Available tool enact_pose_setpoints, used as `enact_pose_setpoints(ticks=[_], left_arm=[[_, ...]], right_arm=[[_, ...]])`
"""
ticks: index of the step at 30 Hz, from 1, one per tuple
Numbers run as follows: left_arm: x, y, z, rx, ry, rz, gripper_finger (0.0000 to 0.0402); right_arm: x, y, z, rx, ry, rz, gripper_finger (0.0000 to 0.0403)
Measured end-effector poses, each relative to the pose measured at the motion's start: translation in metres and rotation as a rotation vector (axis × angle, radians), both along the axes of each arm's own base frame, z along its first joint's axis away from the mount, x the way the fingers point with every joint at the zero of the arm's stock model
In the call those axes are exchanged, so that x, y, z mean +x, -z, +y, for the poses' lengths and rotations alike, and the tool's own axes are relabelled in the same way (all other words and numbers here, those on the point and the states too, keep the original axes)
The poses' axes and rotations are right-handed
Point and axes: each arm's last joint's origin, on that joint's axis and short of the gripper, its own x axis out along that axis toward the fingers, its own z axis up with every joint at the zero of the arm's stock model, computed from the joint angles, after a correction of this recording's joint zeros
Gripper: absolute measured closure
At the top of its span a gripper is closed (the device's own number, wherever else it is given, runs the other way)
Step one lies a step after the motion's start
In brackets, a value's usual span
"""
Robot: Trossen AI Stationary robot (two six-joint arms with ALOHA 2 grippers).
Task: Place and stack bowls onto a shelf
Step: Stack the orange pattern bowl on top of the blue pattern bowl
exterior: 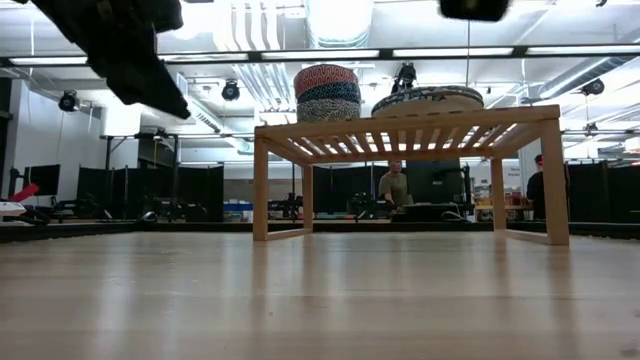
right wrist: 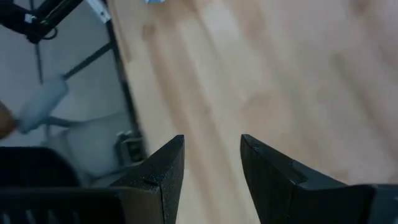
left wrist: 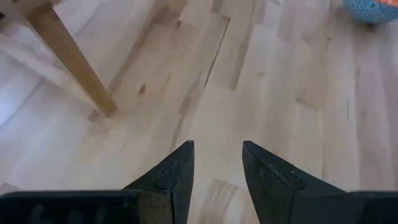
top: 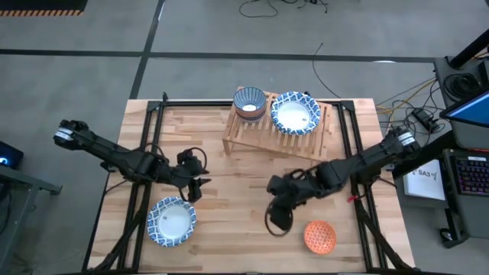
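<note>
The slatted wooden shelf (top: 276, 131) stands on its legs at the table's far middle. It carries a stack of small bowls (top: 250, 103) (exterior: 326, 94) and, to their right, wide blue-and-white bowls (top: 296, 113) (exterior: 428, 100). Another wide blue-and-white bowl (top: 172, 221) rests on the tabletop near left. A small orange bowl (top: 319, 237) (left wrist: 373, 9) sits near right. My left gripper (top: 196, 186) (left wrist: 217, 158) hovers open just beyond the near-left bowl. My right gripper (top: 276, 210) (right wrist: 211, 152) hovers open left of the orange bowl. Neither holds anything.
Bare plank tabletop (top: 229, 198) lies between the two grippers and in front of the shelf. A shelf leg (left wrist: 69, 59) shows close in the left wrist view. Black frame rails (top: 145, 191) run along both table sides. People stand in the room far behind the shelf (exterior: 396, 185).
</note>
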Motion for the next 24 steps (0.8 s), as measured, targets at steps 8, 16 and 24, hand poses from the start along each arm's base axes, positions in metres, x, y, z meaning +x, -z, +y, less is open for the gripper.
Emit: enact_pose_setpoints(ticks=[8,16,24], left_arm=[[0.003,-0.011,-0.001,0.062,0.048,-0.02,0.0283],[0.008,-0.033,-0.002,0.127,0.102,-0.05,0.0283],[0.01,-0.045,-0.002,0.229,0.164,-0.062,0.0283]], right_arm=[[-0.007,0.017,0.033,0.213,0.153,0.196,0.0262],[-0.022,0.069,0.057,0.224,0.253,0.706,0.0284],[-0.032,0.105,0.07,0.108,0.334,0.964,0.0272]])
